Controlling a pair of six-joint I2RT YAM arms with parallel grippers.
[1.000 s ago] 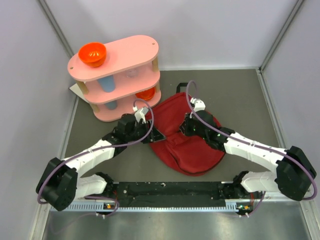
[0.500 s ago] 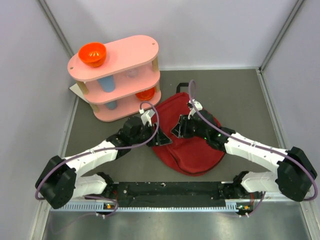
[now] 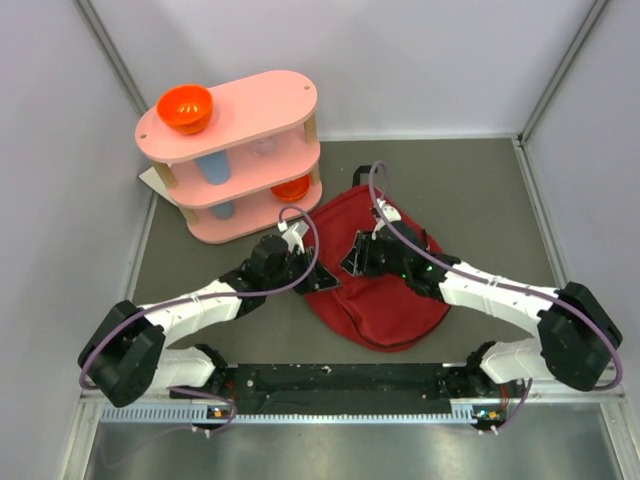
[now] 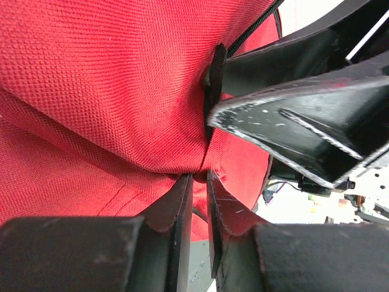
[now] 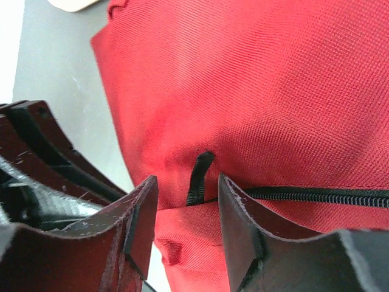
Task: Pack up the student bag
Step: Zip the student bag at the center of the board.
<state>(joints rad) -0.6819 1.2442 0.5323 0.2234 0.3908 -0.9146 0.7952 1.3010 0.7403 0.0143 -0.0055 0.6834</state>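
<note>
Left fingers (image 4: 182, 207) nip fabric at the student bag's (image 3: 390, 300) nine o'clock edge; right fingers (image 5: 143, 213), spread, straddle the zip pull (image 5: 196, 176): clamp it squarely first.

The student bag (image 4: 91, 91) is matt, coarse-woven red cloth with visible weave.

The student bag (image 3: 385, 290) is dark red with a fine woven grain, its zip (image 5: 322, 196) and pull tab (image 5: 197, 176) black. The three-tier shelf (image 3: 260, 105) is pale pink, the bowl (image 3: 185, 108) on top bright orange, the cup (image 3: 212, 168) on the middle tier light blue. The table (image 3: 480, 190) is dull grey. The left arm (image 3: 195, 305) and right arm (image 3: 490, 292) are white with black joints, their cables (image 3: 372, 185) purple
</note>
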